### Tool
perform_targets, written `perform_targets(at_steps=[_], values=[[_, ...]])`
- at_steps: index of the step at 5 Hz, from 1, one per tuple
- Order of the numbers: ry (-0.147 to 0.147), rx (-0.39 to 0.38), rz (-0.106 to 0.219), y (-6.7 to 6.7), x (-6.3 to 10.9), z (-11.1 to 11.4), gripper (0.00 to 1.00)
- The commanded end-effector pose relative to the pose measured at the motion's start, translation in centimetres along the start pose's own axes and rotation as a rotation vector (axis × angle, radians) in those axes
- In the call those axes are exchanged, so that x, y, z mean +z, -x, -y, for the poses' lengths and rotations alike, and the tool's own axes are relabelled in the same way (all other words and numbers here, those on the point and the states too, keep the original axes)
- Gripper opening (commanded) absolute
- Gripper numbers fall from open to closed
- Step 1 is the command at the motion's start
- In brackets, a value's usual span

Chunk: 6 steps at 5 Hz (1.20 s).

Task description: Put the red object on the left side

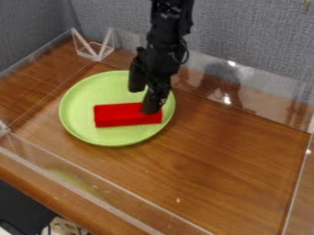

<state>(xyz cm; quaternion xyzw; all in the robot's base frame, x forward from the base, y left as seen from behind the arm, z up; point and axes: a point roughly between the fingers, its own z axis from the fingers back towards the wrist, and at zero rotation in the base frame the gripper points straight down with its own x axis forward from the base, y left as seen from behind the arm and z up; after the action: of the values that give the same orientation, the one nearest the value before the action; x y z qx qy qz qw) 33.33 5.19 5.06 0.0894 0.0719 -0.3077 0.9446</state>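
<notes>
The red object [120, 116] is a long red block lying flat on a lime-green round plate [84, 127], left of the table's middle. My black gripper [149, 95] comes down from above over the block's right end. Its jaws are open, one finger behind the block and one finger [156, 101] in front, covering that end. I cannot tell whether the fingers touch the block.
The plate sits on a brown wooden tabletop [208, 156] enclosed by low clear plastic walls [252, 78]. A small white wire stand [88, 43] is at the back left corner. Grey fabric hangs behind.
</notes>
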Motion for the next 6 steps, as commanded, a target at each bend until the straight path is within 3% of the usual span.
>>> perform_targets(at_steps=[1,2,3,4,5,6], values=[[-0.033,0.008,0.039,-0.7,-0.2,0.0,0.00],[-0.042,-0.008,0.053,-1.2,0.6,-0.1,0.00],[-0.130,-0.023,0.089,-1.2,4.5,1.3,0.00],[-0.198,-0.065,0.149,-3.0,7.7,4.6,0.00],[-0.198,-0.063,0.186,-5.2,8.9,7.9,0.00],[-0.173,-0.041,0.221,-6.5,8.5,11.0,0.00]])
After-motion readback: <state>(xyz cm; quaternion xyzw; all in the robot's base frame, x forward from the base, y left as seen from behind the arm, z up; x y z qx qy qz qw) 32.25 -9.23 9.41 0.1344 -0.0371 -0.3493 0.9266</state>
